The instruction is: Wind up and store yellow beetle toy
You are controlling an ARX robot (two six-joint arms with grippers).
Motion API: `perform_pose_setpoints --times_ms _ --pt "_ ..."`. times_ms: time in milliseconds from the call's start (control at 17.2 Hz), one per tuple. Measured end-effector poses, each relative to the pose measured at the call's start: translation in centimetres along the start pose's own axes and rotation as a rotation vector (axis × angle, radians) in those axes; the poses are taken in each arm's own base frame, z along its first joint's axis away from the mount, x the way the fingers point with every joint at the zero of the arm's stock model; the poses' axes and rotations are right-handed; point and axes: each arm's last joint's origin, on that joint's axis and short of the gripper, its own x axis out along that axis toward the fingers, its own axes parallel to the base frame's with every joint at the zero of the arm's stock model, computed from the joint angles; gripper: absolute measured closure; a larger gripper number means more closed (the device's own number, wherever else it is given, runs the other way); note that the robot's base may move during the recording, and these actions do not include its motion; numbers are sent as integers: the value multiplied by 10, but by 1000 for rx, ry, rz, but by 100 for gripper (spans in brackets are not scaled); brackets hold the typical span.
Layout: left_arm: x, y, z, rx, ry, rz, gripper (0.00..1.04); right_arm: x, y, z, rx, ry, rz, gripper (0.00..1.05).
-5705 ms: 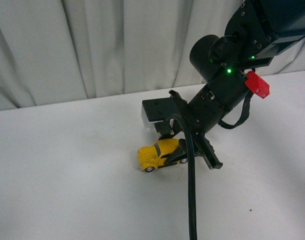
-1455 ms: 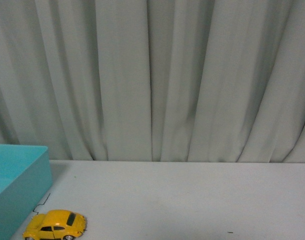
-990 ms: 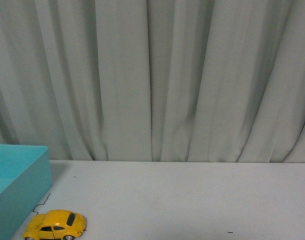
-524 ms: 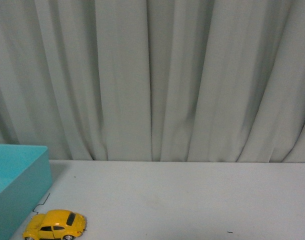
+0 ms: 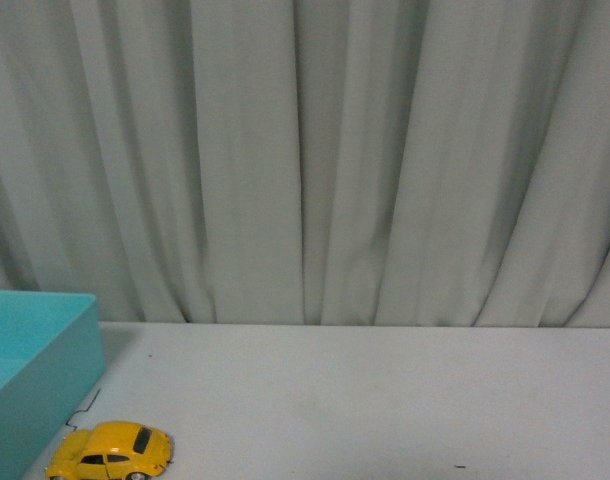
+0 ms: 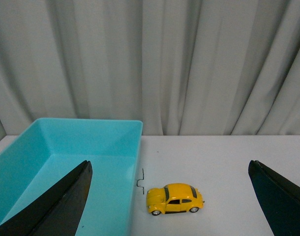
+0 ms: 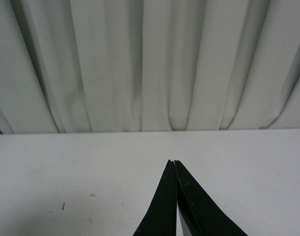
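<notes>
The yellow beetle toy (image 5: 110, 450) stands on its wheels on the white table, close beside the teal box (image 5: 40, 365). In the left wrist view the toy (image 6: 174, 198) is side-on, nose toward the box (image 6: 66, 162), and apart from its wall. My left gripper (image 6: 168, 163) is open wide; its dark fingers (image 6: 56, 206) frame the toy from a distance without touching it. My right gripper (image 7: 173, 162) is shut with nothing between its tips, over bare table. Neither arm shows in the front view.
A grey pleated curtain (image 5: 305, 160) closes off the back of the table. A small bent dark wire mark (image 6: 141, 179) lies between the toy and the box. A tiny dark speck (image 7: 63, 206) marks the table in the right wrist view.
About 5.7 s ago my right gripper was at the toy, mid-table in the front view. Now no arm shows there and the toy stands free beside the box. Nothing moved in the last 1.5 s.
</notes>
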Motion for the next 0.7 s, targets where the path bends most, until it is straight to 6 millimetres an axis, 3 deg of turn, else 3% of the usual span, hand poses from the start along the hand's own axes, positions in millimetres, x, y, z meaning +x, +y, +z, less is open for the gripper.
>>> perform_pose_setpoints --times_ms 116,699 --pt "0 0 0 0 0 1 7 0 0 1 0 -10 0 100" --pt "0 0 -1 -24 52 12 7 0 0 1 0 -9 0 12"
